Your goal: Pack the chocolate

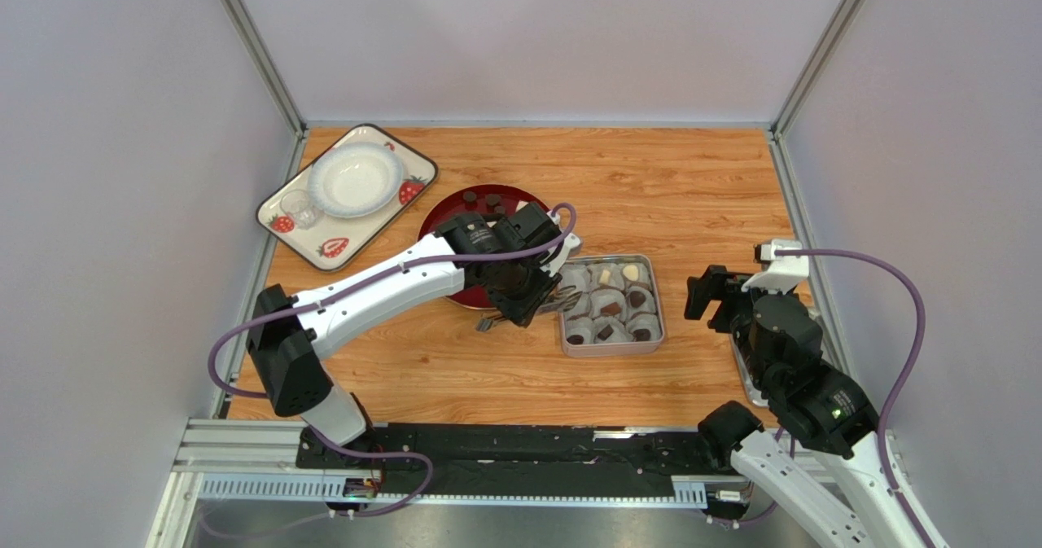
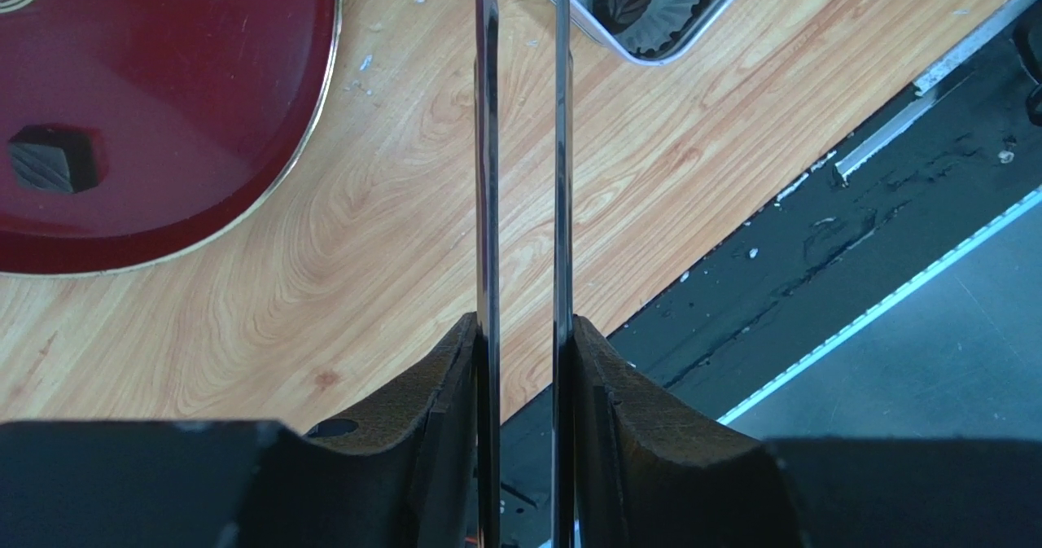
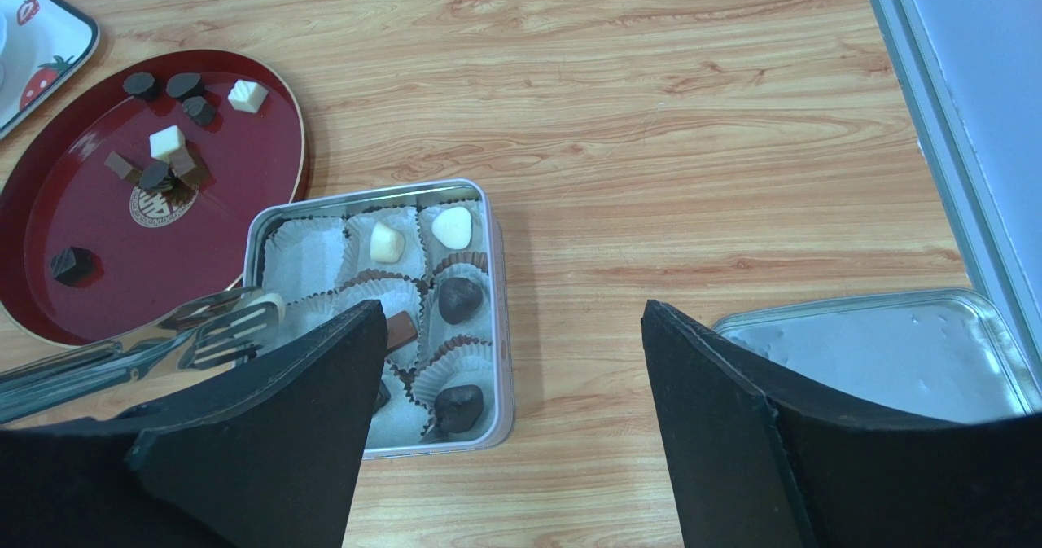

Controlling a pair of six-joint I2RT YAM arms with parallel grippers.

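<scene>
Chocolate pieces (image 3: 165,145), dark and white, lie on a red plate (image 3: 73,206); they also show in the top view (image 1: 483,202). One dark cube (image 2: 51,160) sits apart on the plate. A square grey tin (image 3: 502,328) of white paper cups holds several dark and cream pieces (image 3: 459,298). My left gripper (image 1: 524,289) is shut on metal tongs (image 2: 489,145). The tongs' slotted tips (image 3: 232,326) sit at the tin's left edge with no piece seen between them. My right gripper (image 3: 511,310) is open and empty, right of the tin.
The tin's lid (image 3: 881,353) lies by the right wall under my right arm. A strawberry-print tray (image 1: 404,155) with a white bowl (image 1: 352,179) and a small glass (image 1: 300,210) stands at the back left. A black rail (image 2: 856,243) runs along the table's near edge.
</scene>
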